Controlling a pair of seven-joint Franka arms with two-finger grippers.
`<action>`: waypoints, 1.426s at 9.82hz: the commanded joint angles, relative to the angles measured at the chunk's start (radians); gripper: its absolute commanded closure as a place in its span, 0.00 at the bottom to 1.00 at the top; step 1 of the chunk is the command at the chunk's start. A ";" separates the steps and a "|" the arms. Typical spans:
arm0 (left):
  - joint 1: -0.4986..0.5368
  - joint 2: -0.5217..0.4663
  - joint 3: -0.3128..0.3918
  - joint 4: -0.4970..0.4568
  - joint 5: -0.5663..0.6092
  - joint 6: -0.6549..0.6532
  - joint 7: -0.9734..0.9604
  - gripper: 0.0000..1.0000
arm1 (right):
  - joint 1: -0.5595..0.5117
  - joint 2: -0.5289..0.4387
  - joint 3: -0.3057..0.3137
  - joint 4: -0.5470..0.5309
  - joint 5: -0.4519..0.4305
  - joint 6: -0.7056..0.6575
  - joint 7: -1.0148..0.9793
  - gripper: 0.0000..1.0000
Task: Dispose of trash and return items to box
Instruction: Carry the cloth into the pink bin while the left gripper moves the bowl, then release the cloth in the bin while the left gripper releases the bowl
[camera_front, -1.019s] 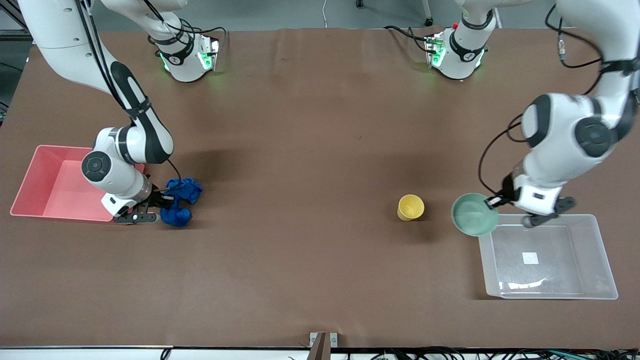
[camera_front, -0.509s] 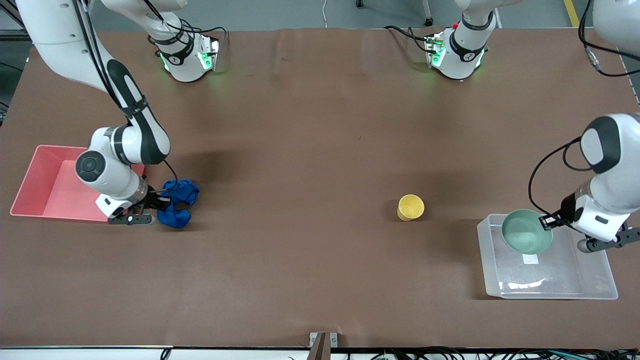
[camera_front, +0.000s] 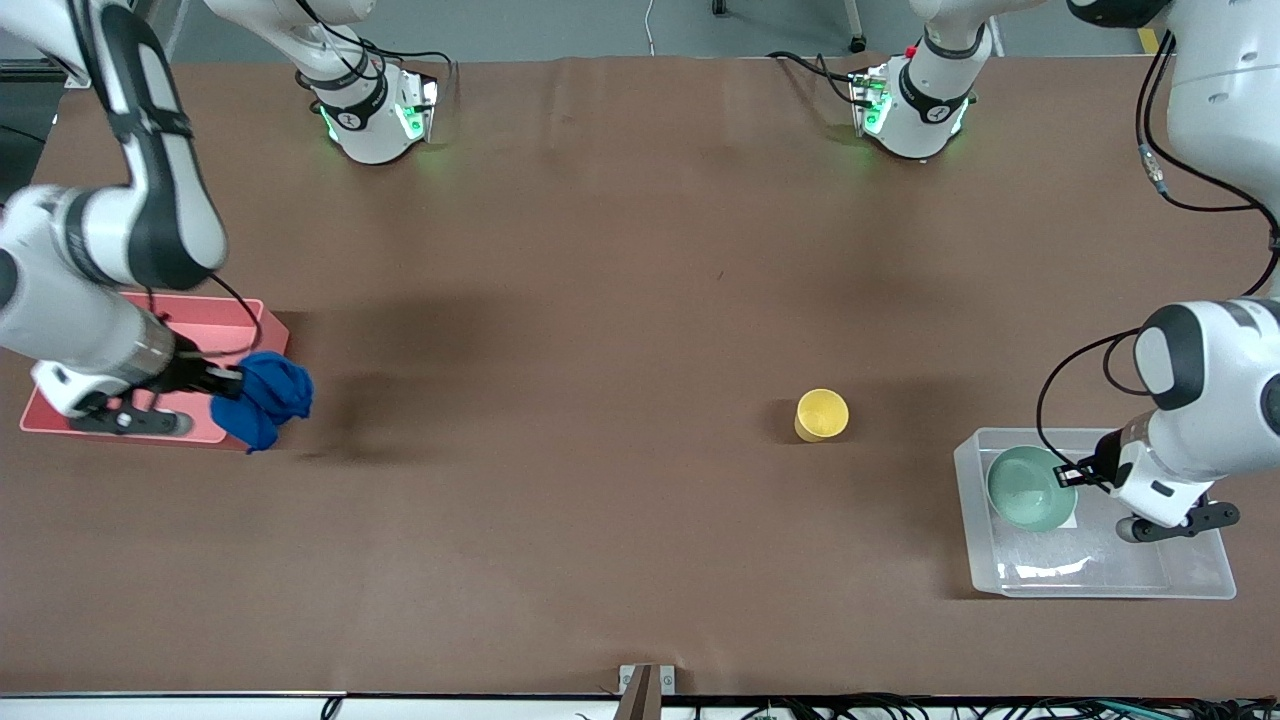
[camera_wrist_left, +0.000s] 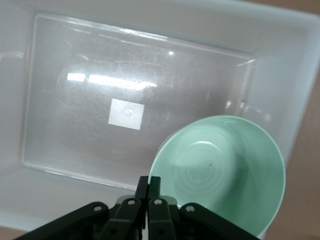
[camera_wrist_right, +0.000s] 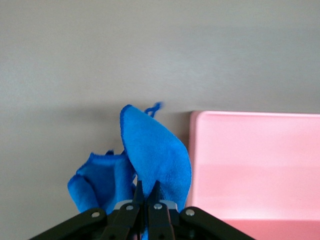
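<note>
- Hanging from the right gripper, whose jaws pinch it, the blue cloth wad droops over the pink bin's edge.
- The left gripper clamps the mint-green bowl's rim, mouth up, over the clear tub.
- The yellow cup stands upright mid-table, well apart from both.

Front view: high, facing both arm bases across the whole counter. Left wrist view: close, looking down into the clear tub. Right wrist view: close, over pink bin. Both containers also show in front view.
</note>
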 joint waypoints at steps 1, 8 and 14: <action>0.038 0.051 -0.008 0.005 0.020 -0.004 0.016 1.00 | -0.095 -0.065 0.012 -0.032 -0.006 -0.067 -0.114 0.99; 0.043 0.013 -0.010 -0.003 0.018 -0.026 0.015 0.00 | -0.305 0.068 0.011 -0.071 -0.001 0.096 -0.340 0.98; -0.013 -0.125 -0.226 -0.065 0.003 -0.211 -0.359 0.14 | -0.333 0.159 0.009 -0.062 -0.009 0.187 -0.362 0.47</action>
